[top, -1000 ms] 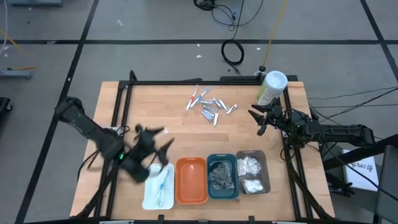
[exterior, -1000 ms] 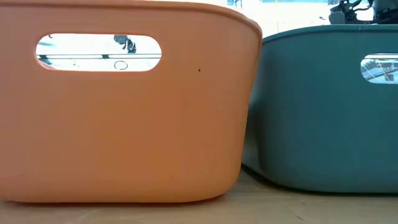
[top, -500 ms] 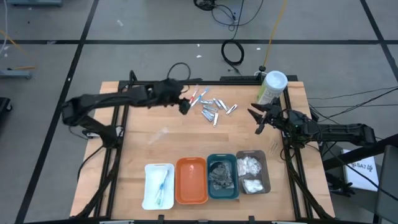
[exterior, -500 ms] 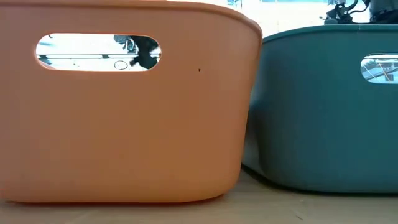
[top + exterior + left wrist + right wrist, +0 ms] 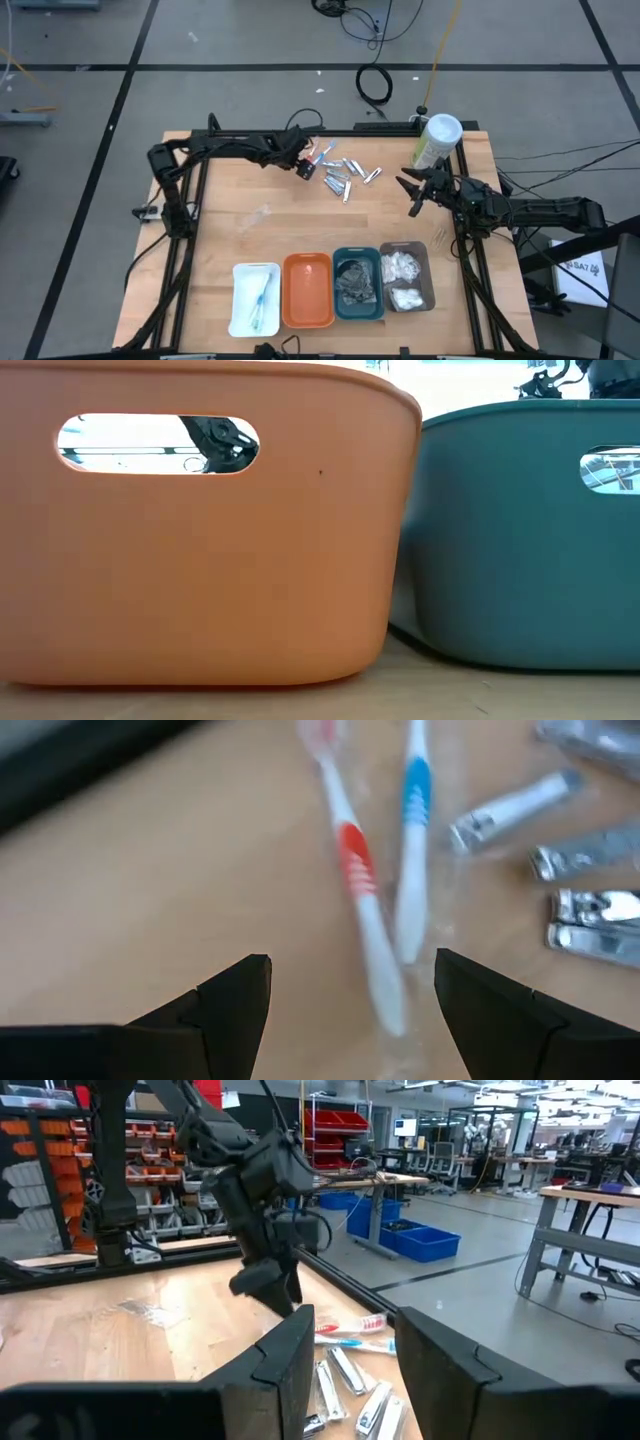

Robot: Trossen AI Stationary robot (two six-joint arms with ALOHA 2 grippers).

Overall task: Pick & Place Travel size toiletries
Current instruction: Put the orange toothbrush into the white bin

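Red and blue brushes right under the left gripper [image 5: 352, 995], jaws wide and empty!

The clear-wrapped red brush [image 5: 358, 890] lies between the open fingers [image 5: 232, 998], the blue brush [image 5: 412, 850] just beside it, touching or nearly so, and the silvery clippers [image 5: 510, 812] lie a little past the far finger. These sticks look light and stiff, but that wrapper looks slippery, so I'd pinch across the coloured mid-handle, not the thin neck, and watch the neighbour doesn't ride up too. The clippers look small, hard and flat, awkward to get under. Off to the side the right gripper [image 5: 414, 196] hovers over bare wood, jaws part open, nothing in them.
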